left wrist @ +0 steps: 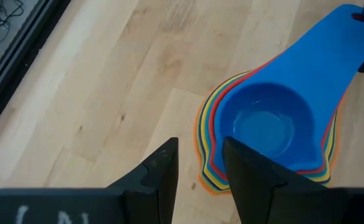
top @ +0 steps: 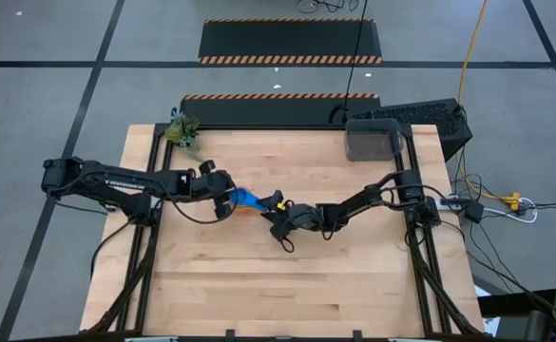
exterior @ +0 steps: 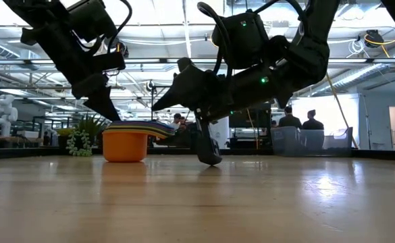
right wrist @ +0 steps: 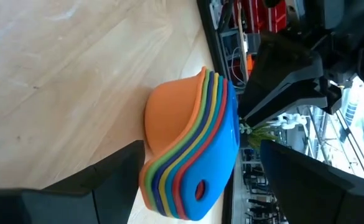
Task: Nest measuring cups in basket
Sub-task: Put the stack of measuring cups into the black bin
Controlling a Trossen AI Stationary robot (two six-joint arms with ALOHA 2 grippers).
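The measuring cups (top: 246, 199) sat nested in one stack, blue on top and orange outermost, on the wooden surface (top: 258, 285), well apart from the basket (top: 373, 140) (far corner). The left claw (top: 225, 201) hovered beside the stack, fingers apart. The right claw (top: 276, 206), fingers spread, flanked the handles.

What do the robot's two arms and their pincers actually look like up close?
Both arms are black and jointed. The left arm carries small white lettering along its side, and black cables loop beside each. The right arm shows tiny green lights. The left gripper and right gripper each end in two flat, matte black fingers with angular edges.
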